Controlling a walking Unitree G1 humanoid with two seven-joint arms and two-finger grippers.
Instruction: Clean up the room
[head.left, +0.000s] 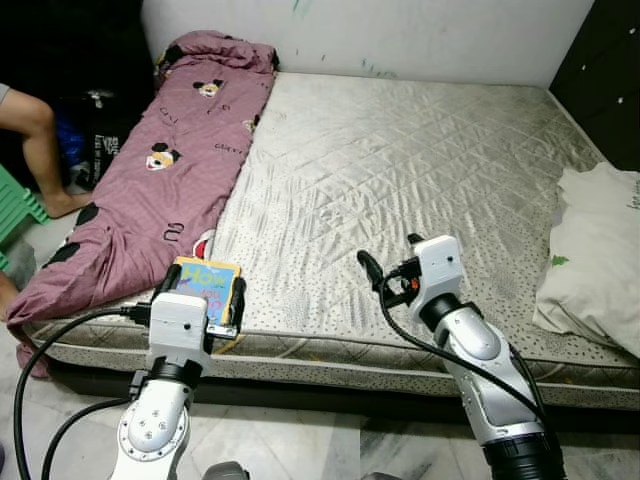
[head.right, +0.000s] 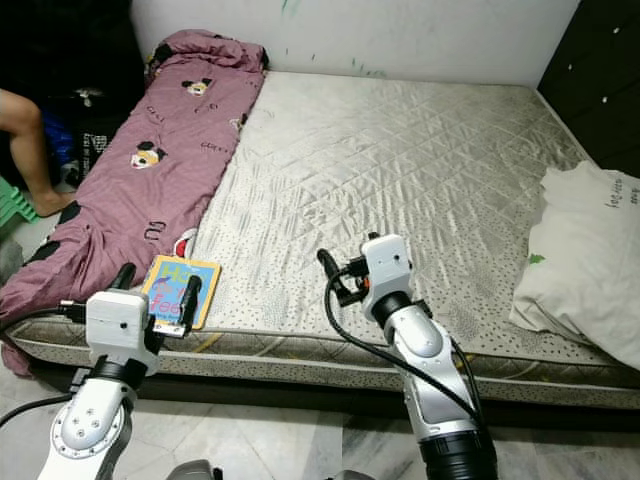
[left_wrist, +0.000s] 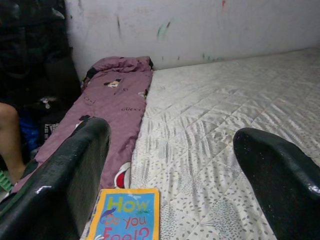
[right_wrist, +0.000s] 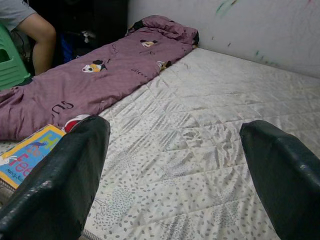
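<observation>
A bare quilted mattress fills the scene before the robot, with a purple cartoon-print blanket stretched along its left edge and bunched up against the white wall. A colourful children's book lies flat at the mattress's near left corner, just beside the blanket's lower end. The left gripper hovers over that book with its two black fingers spread apart, one on each side of the cover; the left wrist view makes the yellow-green and red title lettering on the book readable between the fingers, which the head views leave too small to read. The right gripper sits over the middle of the mattress near its front edge, fingers wide apart and holding nothing; its wrist view catches the book off to one side at an angle. A white pillow rests on the right side of the bed beside a dark cabinet. A person's bare leg shows at the far left, and the right wrist view adds a green plastic stool next to that person.
</observation>
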